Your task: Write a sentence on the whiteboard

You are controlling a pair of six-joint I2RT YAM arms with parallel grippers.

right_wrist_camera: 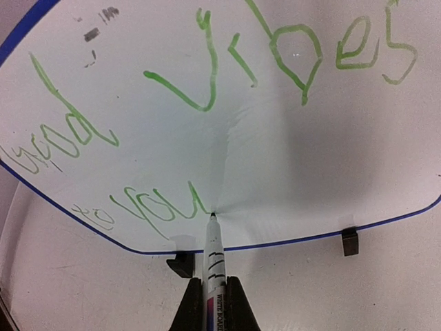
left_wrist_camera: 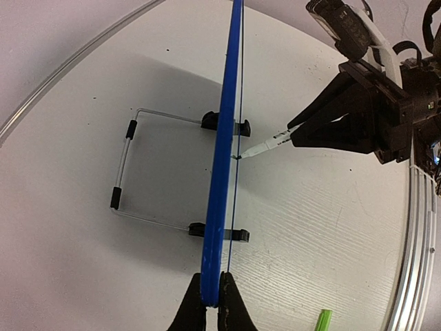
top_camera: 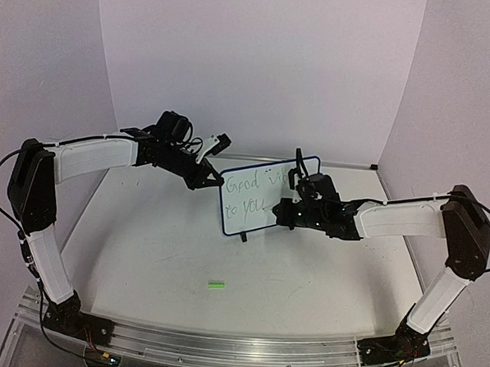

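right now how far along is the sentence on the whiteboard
Done: the sentence "Good vibes to you" is on the whiteboard. In hand: right end effector holds the marker, tip at the tail of "you"; left end effector clamps the board's edge. Left: probably lifting off and recapping; the green cap lies loose.

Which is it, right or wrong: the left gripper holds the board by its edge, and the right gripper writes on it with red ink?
Wrong in one point: the right wrist view shows green writing, not red. The rest stands: the left gripper holds the board by its edge, the right gripper writes with the marker.
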